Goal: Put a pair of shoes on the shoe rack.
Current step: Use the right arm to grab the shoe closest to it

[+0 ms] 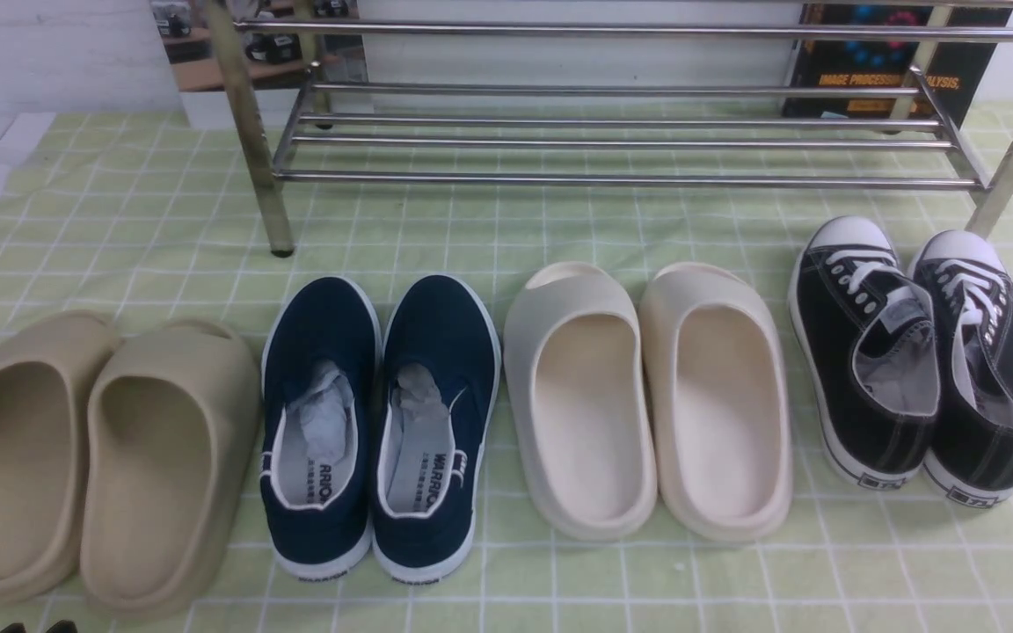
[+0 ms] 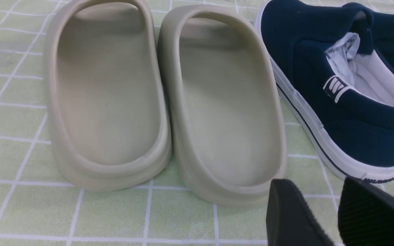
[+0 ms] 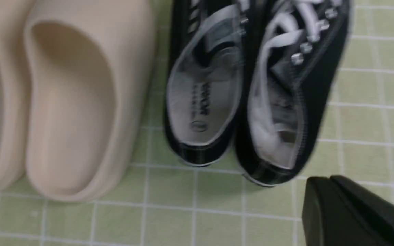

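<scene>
As we look across the pale green cloth with its white grid [image 1: 559,580], we take the low, wide chrome metal shoe rack [image 1: 630,180] as our landmark. Farthest left, nearer to us than the rack and mostly outside its left front leg, lie two tan foam slides [image 1: 150,492], side by side. Just on our side of them, the tips of the left gripper [image 2: 315,184] stand apart with nothing between them. Behind the rack's left end we see a printed picture [image 1: 199,53].

In front of the rack's left part sit two navy canvas slip-on shoes with white trim [image 1: 322,527], wads of pale paper inside. Before its middle come two cream foam slides [image 1: 577,299].

Rightmost are the two black canvas lace-up sneakers [image 1: 876,422], on the cloth in front of the rack's right end, near its right front leg and hiding that leg's foot. We see rounded white rubber toe caps pointing toward the rack, loose white laces over round metal eyelets, grey lining, white soles and dark lettering on the heel labels. They sit close together, the right one's heel nearer to us.

Near that heel, the right gripper [image 3: 325,182] has its tips together, holding nothing. Behind the rack's right end stands a black printed cover with orange lettering [image 1: 849,105].
</scene>
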Controlling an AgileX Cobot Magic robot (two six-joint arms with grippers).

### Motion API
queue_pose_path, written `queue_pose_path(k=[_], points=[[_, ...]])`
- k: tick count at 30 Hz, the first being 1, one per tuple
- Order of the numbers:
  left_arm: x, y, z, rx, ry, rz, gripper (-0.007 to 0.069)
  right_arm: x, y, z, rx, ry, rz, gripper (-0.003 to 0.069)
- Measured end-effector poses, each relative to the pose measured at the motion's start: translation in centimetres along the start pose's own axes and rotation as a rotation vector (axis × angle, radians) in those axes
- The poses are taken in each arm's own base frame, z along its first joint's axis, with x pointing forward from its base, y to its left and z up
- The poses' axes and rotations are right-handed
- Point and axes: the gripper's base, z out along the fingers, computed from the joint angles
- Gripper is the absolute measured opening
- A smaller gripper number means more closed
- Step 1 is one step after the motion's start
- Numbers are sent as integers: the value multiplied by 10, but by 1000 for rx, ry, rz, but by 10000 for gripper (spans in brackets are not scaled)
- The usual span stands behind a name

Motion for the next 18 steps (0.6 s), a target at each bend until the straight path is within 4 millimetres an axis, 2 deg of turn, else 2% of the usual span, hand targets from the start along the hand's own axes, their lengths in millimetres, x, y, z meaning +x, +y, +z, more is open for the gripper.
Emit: queue_pose_path(k=[3,4,6,8,12,15,18], points=[[0,0,0,0,0,0,239,-22,24,24,-50,70,-72,153],[0,0,0,0,0,0,239,-22,25,26,-52,77,-74,158],[0,0,0,0,0,0,239,-33,37,41,-71,103,-91,232],[0,0,0,0,0,0,239,-34,40,50,-77,123,-90,258],[0,0,0,0,0,0,239,-30,44,92,-86,226,-64,382],[0,0,0,0,0,0,239,-28,44,114,-80,248,-58,464],[0,0,0,0,0,0,239,-27,43,132,-61,251,-35,496]])
